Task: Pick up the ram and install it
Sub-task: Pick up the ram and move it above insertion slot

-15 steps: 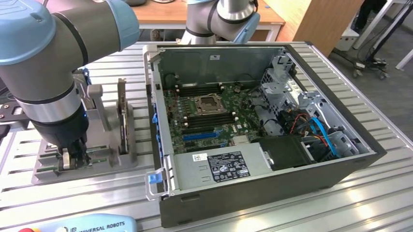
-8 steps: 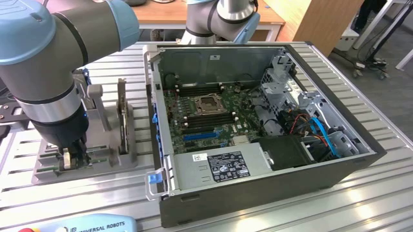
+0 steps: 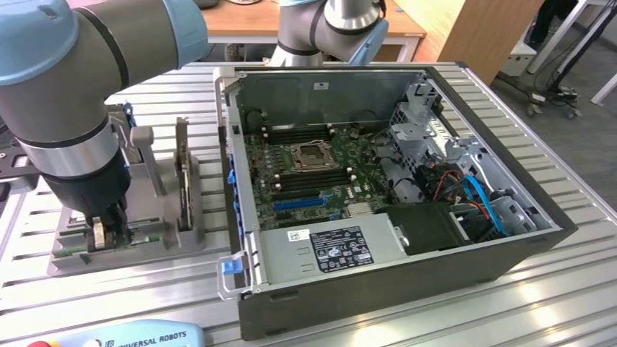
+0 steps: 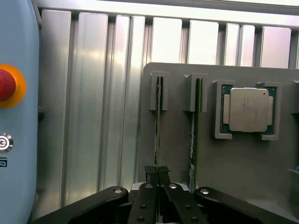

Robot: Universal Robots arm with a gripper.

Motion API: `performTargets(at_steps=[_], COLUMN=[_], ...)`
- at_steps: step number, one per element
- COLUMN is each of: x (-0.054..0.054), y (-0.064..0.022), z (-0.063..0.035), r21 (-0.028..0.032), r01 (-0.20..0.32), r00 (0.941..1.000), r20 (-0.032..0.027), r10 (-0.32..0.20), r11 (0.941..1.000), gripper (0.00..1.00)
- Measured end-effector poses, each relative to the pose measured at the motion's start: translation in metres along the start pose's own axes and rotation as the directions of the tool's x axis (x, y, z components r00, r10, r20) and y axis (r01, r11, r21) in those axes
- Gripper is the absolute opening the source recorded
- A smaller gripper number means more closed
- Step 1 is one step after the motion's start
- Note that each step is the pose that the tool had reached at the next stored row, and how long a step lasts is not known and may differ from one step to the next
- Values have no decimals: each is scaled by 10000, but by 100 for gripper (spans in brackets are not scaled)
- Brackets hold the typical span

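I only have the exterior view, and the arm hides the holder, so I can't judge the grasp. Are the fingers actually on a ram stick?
Observer: Yes. In the wrist view the gripper is shut on the edge of a ram stick that stands upright in a slot of the grey holder.
Operator: Is that the only stick in the holder?
Observer: No. A second ram stick stands in the neighbouring slot, and the fingers are not touching it.
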State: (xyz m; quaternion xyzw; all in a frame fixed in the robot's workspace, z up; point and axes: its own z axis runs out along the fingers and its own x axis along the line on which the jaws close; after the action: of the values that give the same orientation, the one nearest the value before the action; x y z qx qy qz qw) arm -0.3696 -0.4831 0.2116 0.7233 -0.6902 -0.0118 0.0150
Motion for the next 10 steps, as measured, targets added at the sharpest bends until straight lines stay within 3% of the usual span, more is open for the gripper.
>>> performTargets(at_steps=[10], x=[1], y=[4], z=[-150], r21=[-1], r01=[1], r00=[10000], r20=[0], r10=[-1], r11=[10000], gripper=[12])
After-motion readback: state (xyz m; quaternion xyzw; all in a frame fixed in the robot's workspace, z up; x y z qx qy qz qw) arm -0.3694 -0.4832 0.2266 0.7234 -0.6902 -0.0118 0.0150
